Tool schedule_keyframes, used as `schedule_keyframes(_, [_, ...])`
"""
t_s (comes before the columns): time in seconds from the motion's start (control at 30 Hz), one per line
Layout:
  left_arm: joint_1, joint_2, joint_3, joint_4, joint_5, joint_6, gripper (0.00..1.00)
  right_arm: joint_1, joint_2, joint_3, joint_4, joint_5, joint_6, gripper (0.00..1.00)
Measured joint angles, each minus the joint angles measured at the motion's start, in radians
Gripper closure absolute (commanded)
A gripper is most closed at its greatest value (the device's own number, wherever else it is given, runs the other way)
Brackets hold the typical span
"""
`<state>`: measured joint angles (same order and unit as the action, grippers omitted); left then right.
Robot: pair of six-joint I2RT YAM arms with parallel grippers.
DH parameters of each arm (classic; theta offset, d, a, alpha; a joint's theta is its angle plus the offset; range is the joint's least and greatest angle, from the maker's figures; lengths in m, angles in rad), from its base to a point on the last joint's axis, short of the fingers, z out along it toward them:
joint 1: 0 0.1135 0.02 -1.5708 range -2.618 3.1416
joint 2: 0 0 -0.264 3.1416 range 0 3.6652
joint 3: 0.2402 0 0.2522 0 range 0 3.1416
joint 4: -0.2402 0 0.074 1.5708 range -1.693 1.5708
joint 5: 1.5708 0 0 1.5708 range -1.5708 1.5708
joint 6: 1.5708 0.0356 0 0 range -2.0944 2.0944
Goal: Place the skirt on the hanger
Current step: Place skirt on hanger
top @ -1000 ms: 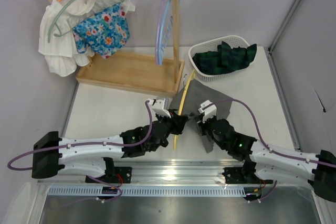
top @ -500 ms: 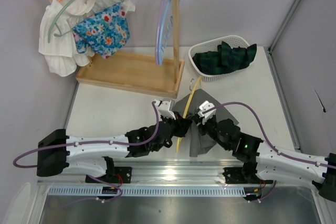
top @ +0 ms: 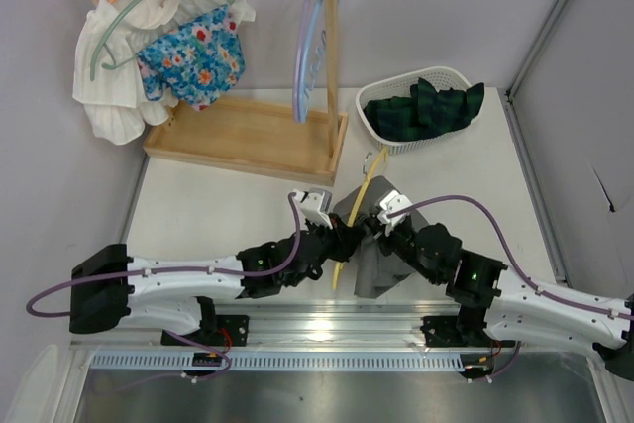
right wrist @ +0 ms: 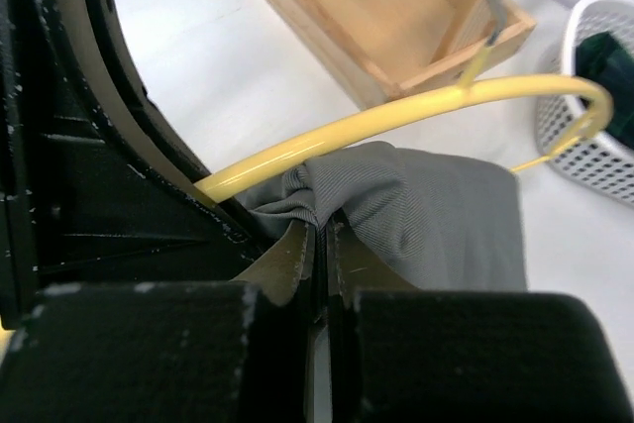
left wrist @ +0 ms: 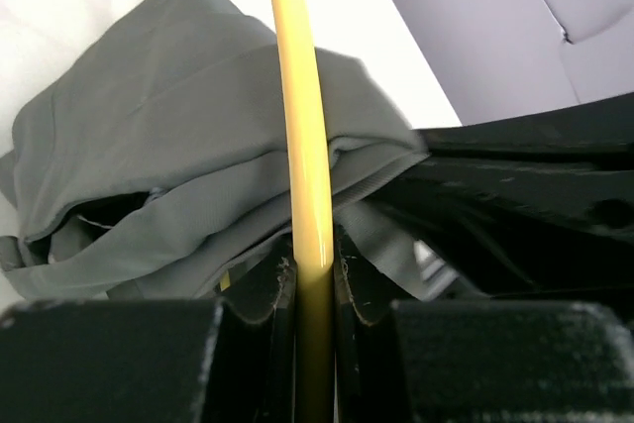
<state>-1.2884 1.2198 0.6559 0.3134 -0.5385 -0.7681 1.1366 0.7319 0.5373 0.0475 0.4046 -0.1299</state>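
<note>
A yellow hanger (top: 355, 213) lies slanted across the table's middle, hook end toward the basket. My left gripper (top: 342, 241) is shut on its bar (left wrist: 300, 136), fingers tight on both sides. The grey skirt (top: 382, 257) is bunched beside and partly under the hanger. My right gripper (top: 370, 227) is shut on a fold of the skirt (right wrist: 436, 210) right next to the hanger bar (right wrist: 396, 112). The two grippers (left wrist: 315, 266) (right wrist: 322, 237) nearly touch. In the left wrist view the skirt (left wrist: 168, 146) lies folded behind the bar.
A wooden clothes rack (top: 248, 136) stands at the back left with a white garment (top: 114, 86), a floral garment (top: 193, 56) and a lavender hanger (top: 307, 47). A white basket (top: 396, 141) of dark plaid cloth sits at the back right.
The right gripper has lifted its fold of the skirt a little higher. The left arm shifted right with the hanger.
</note>
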Motion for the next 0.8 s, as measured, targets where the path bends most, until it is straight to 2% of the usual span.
schedule_keyframes(0.1, [0.003, -0.014, -0.012, 0.022, 0.038, 0.03, 1.0, 0.001, 0.024, 0.0, -0.008, -0.023, 0.036, 0.87])
schedule_keyframes(0.13, [0.005, -0.021, -0.018, 0.033, 0.053, 0.04, 1.0, 0.002, 0.031, 0.0, -0.011, -0.031, 0.048, 0.8])
schedule_keyframes(0.17, [0.008, -0.034, -0.026, 0.041, 0.068, 0.05, 1.0, 0.001, 0.037, 0.0, -0.016, -0.037, 0.063, 0.57])
schedule_keyframes(0.27, [0.019, -0.095, -0.064, 0.042, 0.114, 0.072, 1.0, -0.014, 0.033, 0.003, -0.07, -0.023, 0.124, 0.18])
schedule_keyframes(0.37, [0.031, -0.151, -0.082, 0.024, 0.153, 0.088, 1.0, -0.036, 0.013, 0.034, -0.162, -0.012, 0.207, 0.01])
schedule_keyframes(0.57, [0.071, -0.23, -0.082, 0.067, 0.181, 0.112, 1.0, -0.136, -0.072, 0.207, -0.405, -0.075, 0.412, 0.01])
schedule_keyframes(0.8, [0.127, -0.286, -0.071, 0.035, 0.259, 0.21, 1.0, -0.409, -0.059, 0.467, -0.576, -0.085, 0.568, 0.01])
